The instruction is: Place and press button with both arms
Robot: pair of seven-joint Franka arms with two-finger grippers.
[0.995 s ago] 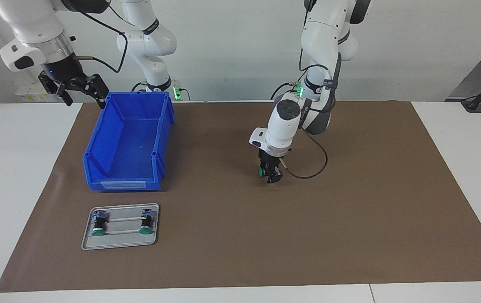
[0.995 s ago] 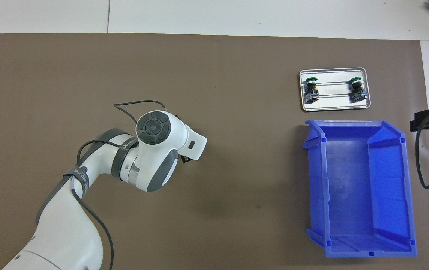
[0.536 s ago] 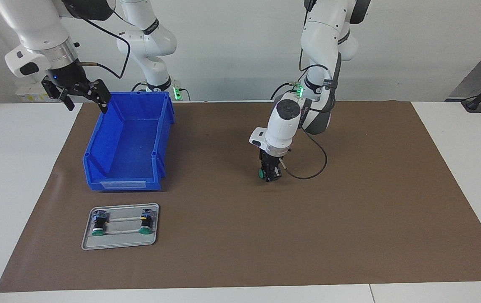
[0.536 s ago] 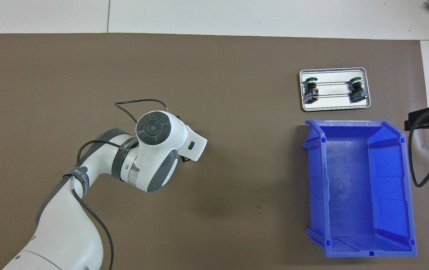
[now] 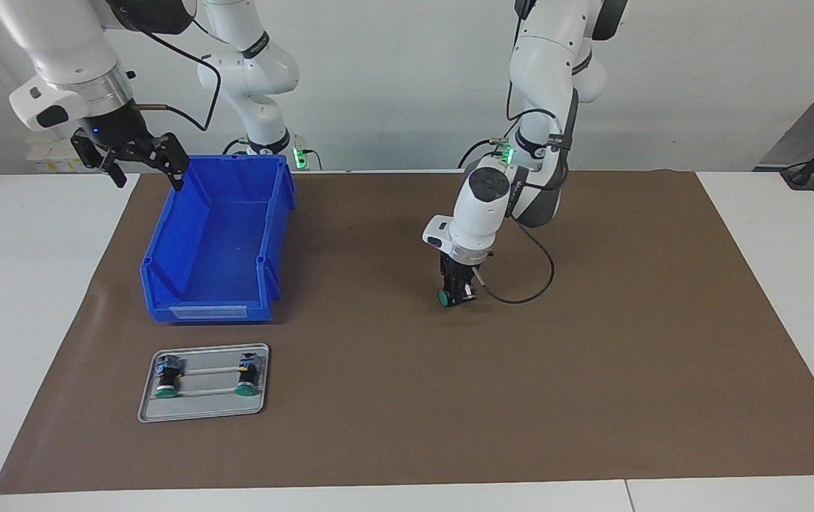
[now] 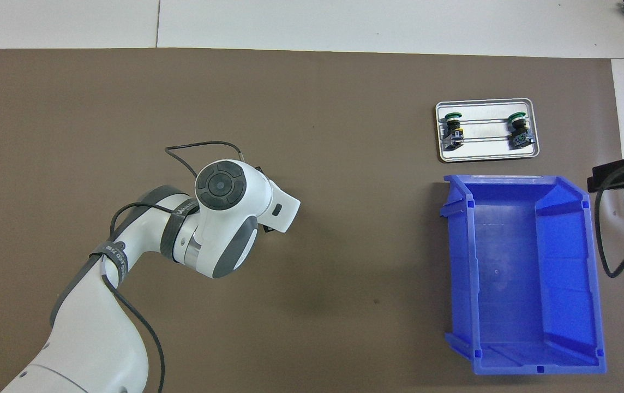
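White wall, white tabletop (image 5: 23,320), brown mat (image 5: 592,391) across most of it.

Right tool (image 5: 149,171): raised over the bin's corner at the tray's end, fingers spread wide, nothing between them; waiting.

Blue bin (image 5: 275,235): open, nothing inside, toward the right arm's end of the tabletop.

Metal tray (image 5: 201,412): just beside the bin, farther from the robots, with two spare buttons (image 5: 166,377) lying on it, untouched.

Left tool (image 5: 457,291): down near the middle of the mat, pointing at it, fingers drawn in around the black body of the button (image 5: 443,298), green cap sticking out sideways. Cannot tell whether resting on the mat or just clear of it.

Judged progress: early. One button gripped, not yet set upright anywhere. Placing and pressing by the right arm not yet done.
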